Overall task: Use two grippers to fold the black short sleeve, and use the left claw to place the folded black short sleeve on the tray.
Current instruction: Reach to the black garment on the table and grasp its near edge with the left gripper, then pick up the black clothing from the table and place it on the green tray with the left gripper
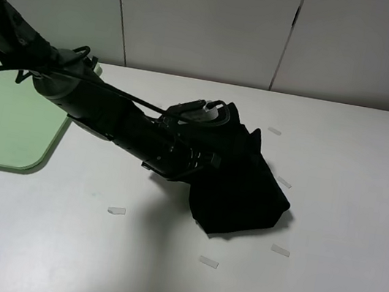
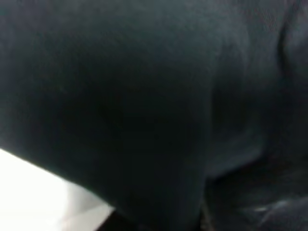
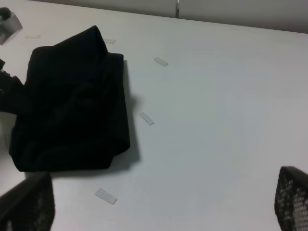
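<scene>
The black short sleeve (image 1: 243,187) lies folded into a compact bundle on the white table (image 1: 339,213), near the middle and slightly toward the right edge; the pale green tray (image 1: 5,123) sits at the table's left edge, well apart from the garment. The left claw (image 1: 207,137) reaches across from the tray side and meets the bundle's left edge; its tip is lost against the black cloth in the overhead view, and the left wrist view is filled by dark fabric (image 2: 144,96) pressed close to the lens; the jaws show only faintly, but they have drawn in on the cloth. The right gripper (image 3: 159,211) stands clear of the garment with its jaws spread wide and nothing between them. Small pale tape markers (image 1: 116,211) are scattered on the table around the bundle. Handling judgement: the garment is light, soft and limp, with no stiffness of its own; layers will slide apart and droop if only the top ply is pinched. Take hold across the full stack at a folded edge, lift clear of the table, and carry low toward the tray to limit unfolding.
</scene>
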